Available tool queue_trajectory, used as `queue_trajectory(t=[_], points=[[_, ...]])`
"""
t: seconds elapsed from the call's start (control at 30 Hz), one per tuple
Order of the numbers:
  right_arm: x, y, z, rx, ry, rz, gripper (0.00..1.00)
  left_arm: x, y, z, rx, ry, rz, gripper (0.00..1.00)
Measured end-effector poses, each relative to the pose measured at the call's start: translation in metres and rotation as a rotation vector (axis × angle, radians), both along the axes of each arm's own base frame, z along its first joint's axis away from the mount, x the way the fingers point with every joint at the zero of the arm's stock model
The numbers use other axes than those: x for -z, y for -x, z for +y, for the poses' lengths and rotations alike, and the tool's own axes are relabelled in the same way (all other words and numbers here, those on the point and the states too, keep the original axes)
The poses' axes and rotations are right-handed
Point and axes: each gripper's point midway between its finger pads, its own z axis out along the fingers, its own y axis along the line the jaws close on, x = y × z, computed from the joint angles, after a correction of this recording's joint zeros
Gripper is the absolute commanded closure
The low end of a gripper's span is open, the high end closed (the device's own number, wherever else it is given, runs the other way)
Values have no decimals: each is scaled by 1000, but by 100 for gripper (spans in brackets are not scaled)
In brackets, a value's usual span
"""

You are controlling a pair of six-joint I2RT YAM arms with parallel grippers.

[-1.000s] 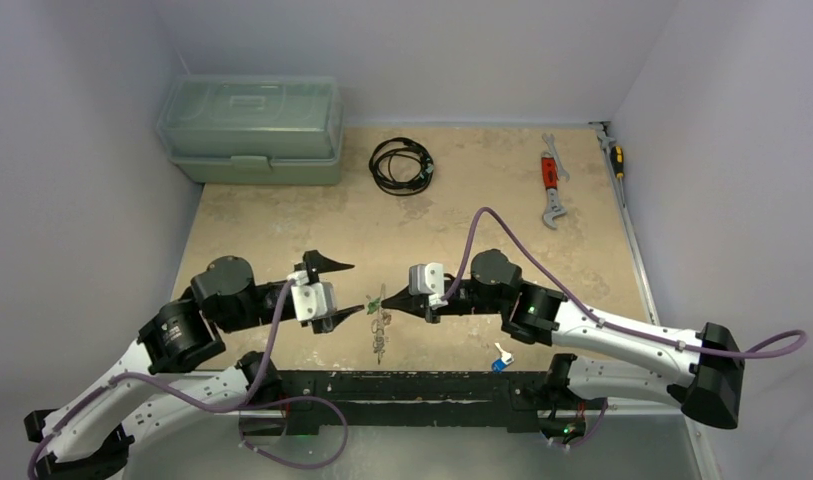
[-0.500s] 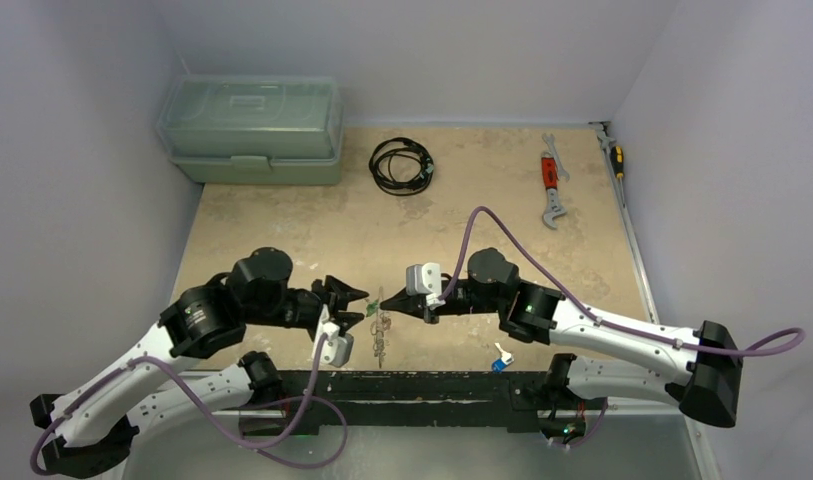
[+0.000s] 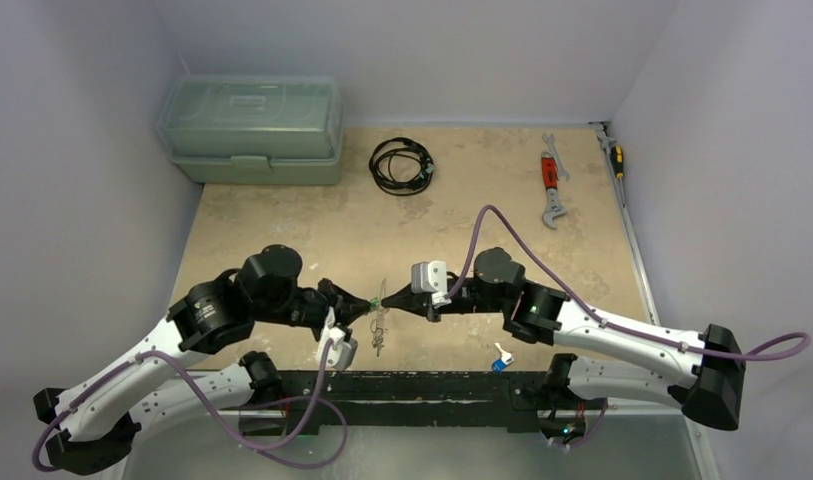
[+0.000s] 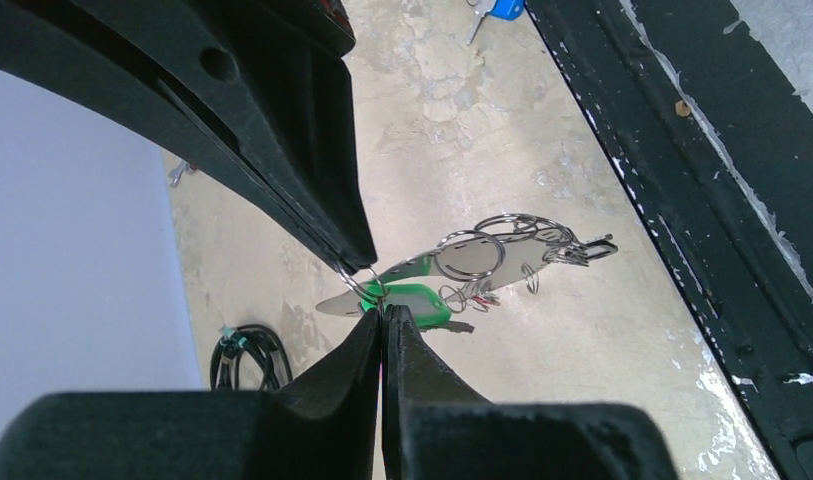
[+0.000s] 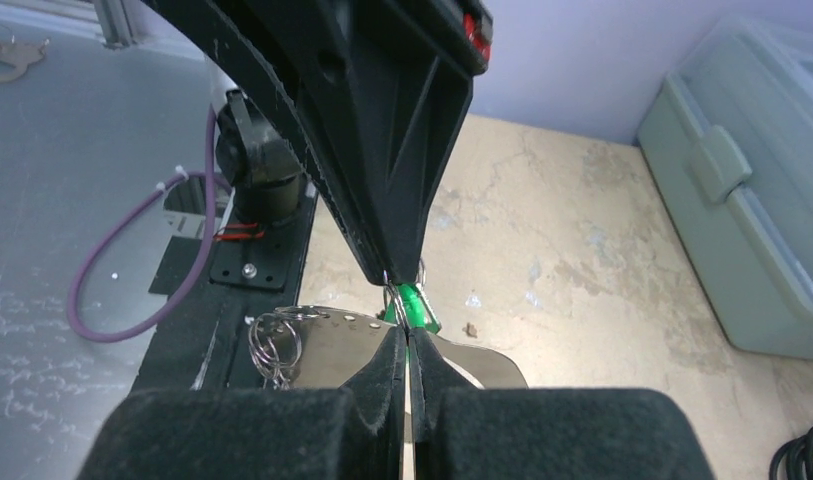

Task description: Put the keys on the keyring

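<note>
My two grippers meet tip to tip above the table's near middle. The right gripper is shut on a small silver wire ring that carries a green-tagged key. From the opposite side, the left gripper is shut on the same ring. Below the ring hangs a bunch: a flat silver piece with holes and the keyring's thin wire loops, seen as a dangling cluster from above. A blue-headed key lies apart on the table near the right arm's base.
A black coiled cable and a green toolbox sit at the back. A red-handled wrench and a screwdriver lie at the back right. The black base rail runs along the near edge.
The left arm swung in toward the right gripper, its wrist rolled over, and its wide-open jaws closed on the ring. The right arm barely moved; the bunch hangs slightly higher.
</note>
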Motion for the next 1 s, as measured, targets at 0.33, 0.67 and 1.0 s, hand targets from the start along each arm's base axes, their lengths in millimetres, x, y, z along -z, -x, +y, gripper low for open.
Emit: queue_trajectory(t=[0.33,0.67,1.0], points=[[-19,-6,-4,25,-70,-2,100,-9,0,0,-5,52,-29,85],[-24,-10,-8,40,-95,4,100,7,-1,-1,-33,61,6,76],[-25,-10,-8,39,-99,8,100,-31,-1,-4,-160,292,132,72]])
